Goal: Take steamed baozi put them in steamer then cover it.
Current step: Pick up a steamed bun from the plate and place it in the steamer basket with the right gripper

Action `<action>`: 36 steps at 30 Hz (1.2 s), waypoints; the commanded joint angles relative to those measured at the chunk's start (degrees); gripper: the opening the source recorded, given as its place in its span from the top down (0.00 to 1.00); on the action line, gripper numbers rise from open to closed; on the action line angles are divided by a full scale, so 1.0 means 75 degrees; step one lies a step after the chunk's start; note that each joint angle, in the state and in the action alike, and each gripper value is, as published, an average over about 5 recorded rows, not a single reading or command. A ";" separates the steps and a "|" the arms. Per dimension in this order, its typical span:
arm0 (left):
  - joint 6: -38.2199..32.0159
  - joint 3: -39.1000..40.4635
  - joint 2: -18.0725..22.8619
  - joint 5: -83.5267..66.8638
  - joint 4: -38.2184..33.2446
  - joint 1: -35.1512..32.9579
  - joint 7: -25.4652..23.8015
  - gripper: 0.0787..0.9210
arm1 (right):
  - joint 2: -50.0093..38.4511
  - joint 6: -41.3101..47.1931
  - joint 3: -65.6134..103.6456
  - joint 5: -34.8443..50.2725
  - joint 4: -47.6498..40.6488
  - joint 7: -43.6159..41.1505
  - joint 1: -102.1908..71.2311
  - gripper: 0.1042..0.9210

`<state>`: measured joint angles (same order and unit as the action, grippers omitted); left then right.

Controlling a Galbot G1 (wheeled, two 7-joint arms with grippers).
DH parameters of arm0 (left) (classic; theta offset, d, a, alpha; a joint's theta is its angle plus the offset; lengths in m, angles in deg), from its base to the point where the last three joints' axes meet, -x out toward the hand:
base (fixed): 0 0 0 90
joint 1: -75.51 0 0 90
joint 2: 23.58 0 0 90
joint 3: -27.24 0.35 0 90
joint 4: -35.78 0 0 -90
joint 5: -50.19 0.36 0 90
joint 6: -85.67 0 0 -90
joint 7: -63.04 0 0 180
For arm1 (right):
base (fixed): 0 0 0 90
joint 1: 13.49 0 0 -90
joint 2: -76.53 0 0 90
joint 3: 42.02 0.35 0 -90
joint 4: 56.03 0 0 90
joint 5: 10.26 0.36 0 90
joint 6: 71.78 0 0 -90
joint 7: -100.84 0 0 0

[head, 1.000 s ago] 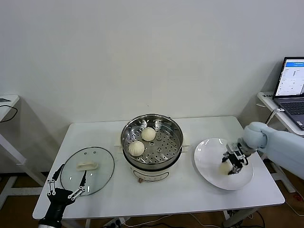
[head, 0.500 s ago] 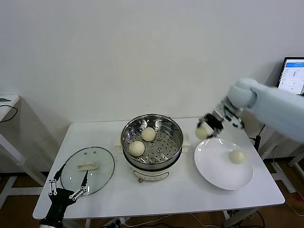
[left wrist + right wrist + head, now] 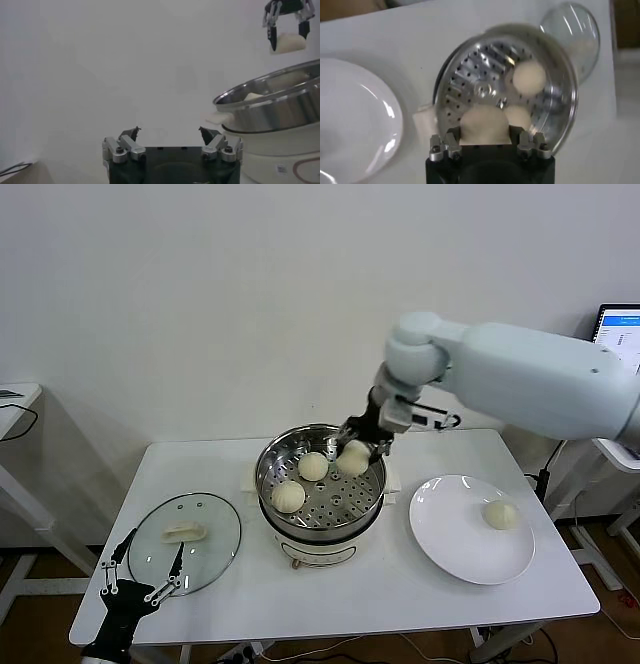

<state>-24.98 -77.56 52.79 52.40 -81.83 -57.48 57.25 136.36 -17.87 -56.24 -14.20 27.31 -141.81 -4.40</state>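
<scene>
Four steamed baozi are seen in the head view: one baozi (image 3: 354,456) is clamped between the fingers of the right gripper (image 3: 358,450), two baozi (image 3: 313,466) (image 3: 288,496) lie below and to the left of that gripper on the perforated tray of the steamer (image 3: 366,514), and a fourth baozi (image 3: 500,514) rests on the white plate (image 3: 450,534), well apart to the gripper's right. The held baozi is suspended over the far right part of the steamer's tray, just above its rim. In the right wrist view the held bun (image 3: 484,126) is seen pressed between the two fingers (image 3: 451,141), with the steamer (image 3: 560,90) directly beneath and the two seated buns beyond it. The glass cover (image 3: 215,529) is laid flat on the white table (image 3: 400,604), well to the left of the steamer, its cream handle facing up. The left gripper (image 3: 138,586) is held at the near left table edge, just before the cover, with its jaws spread wide and nothing between them.
</scene>
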 commanded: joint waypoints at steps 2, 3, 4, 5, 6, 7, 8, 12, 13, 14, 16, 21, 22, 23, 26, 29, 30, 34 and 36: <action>-0.0013 -0.0017 -0.0007 -0.0017 0.0013 0.0001 -0.0001 0.12 | 0.0721 -0.1143 -0.0212 -0.1162 0.0220 0.0238 -0.0443 0.33; -0.0016 -0.0018 -0.0006 -0.0020 0.0012 0.0002 -0.0001 0.12 | 0.0744 -0.1208 -0.0192 -0.1258 0.0175 0.0247 -0.0517 0.33; -0.0019 -0.0019 -0.0005 -0.0022 0.0010 0.0002 -0.0001 0.12 | 0.0766 -0.1265 -0.0174 -0.1343 0.0130 0.0253 -0.0570 0.33; -0.0022 -0.0020 -0.0003 -0.0023 0.0008 0.0001 -0.0001 0.12 | 0.0788 -0.1317 -0.0156 -0.1415 0.0089 0.0263 -0.0614 0.33; -0.0025 -0.0020 -0.0001 -0.0024 0.0007 0.0001 -0.0002 0.12 | 0.0808 -0.1371 -0.0134 -0.1482 0.0048 0.0274 -0.0661 0.33; -0.0030 -0.0022 0.0000 -0.0025 0.0007 0.0001 -0.0002 0.12 | 0.0826 -0.1411 -0.0113 -0.1540 0.0016 0.0285 -0.0700 0.33; -0.0034 -0.0025 0.0002 -0.0026 0.0010 0.0001 -0.0002 0.12 | 0.0846 -0.1455 -0.0087 -0.1609 -0.0018 0.0294 -0.0744 0.33; -0.0052 -0.0038 0.0009 -0.0032 0.0009 -0.0005 -0.0004 0.12 | 0.0915 -0.1540 -0.0026 -0.1786 -0.0095 0.0299 -0.0887 0.31; -0.0056 -0.0042 0.0011 -0.0033 0.0003 -0.0008 -0.0005 0.12 | 0.0924 -0.1537 -0.0028 -0.1808 -0.0093 0.0295 -0.0909 0.31; -0.0061 -0.0046 0.0015 -0.0034 -0.0004 -0.0013 -0.0005 0.12 | 0.0928 -0.1531 -0.0031 -0.1824 -0.0086 0.0291 -0.0935 0.31; -0.0074 -0.0054 0.0023 -0.0036 -0.0011 -0.0023 -0.0004 0.12 | 0.0933 -0.1514 -0.0042 -0.1854 -0.0064 0.0283 -0.0981 0.31; -0.0096 -0.0060 0.0035 -0.0037 0.0004 -0.0032 -0.0001 0.12 | 0.0946 -0.1515 -0.0083 -0.1863 -0.0042 0.0265 -0.1045 0.31; -0.0099 -0.0061 0.0036 -0.0038 0.0007 -0.0030 0.0000 0.12 | 0.0946 -0.1516 -0.0096 -0.1865 -0.0035 0.0259 -0.1054 0.31; -0.0101 -0.0062 0.0037 -0.0039 0.0011 -0.0029 0.0001 0.12 | 0.0946 -0.1517 -0.0104 -0.1868 -0.0028 0.0250 -0.1066 0.31; -0.0101 -0.0058 0.0040 -0.0041 0.0033 -0.0020 0.0003 0.12 | 0.0943 -0.1504 -0.0116 -0.1873 -0.0006 0.0203 -0.1119 0.30; -0.0101 -0.0051 0.0048 -0.0042 0.0055 -0.0008 0.0005 0.12 | 0.0954 -0.1472 -0.0124 -0.1867 -0.0008 0.0150 -0.1162 0.30; -0.0104 -0.0050 0.0052 -0.0042 0.0058 -0.0005 0.0007 0.12 | 0.0965 -0.1463 -0.0123 -0.1865 -0.0017 0.0135 -0.1173 0.29; -0.0132 -0.0050 0.0061 -0.0043 0.0086 0.0003 0.0038 0.12 | 0.1060 -0.1449 -0.0099 -0.1849 -0.0098 0.0125 -0.1213 0.27; -0.0141 -0.0054 0.0070 -0.0046 0.0094 0.0002 0.0059 0.12 | 0.1117 -0.1433 -0.0095 -0.1847 -0.0135 0.0148 -0.1232 0.25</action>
<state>-25.98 -77.97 53.29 52.08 -81.21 -57.45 57.56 144.17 -28.34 -56.97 -27.46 26.51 -140.68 -13.24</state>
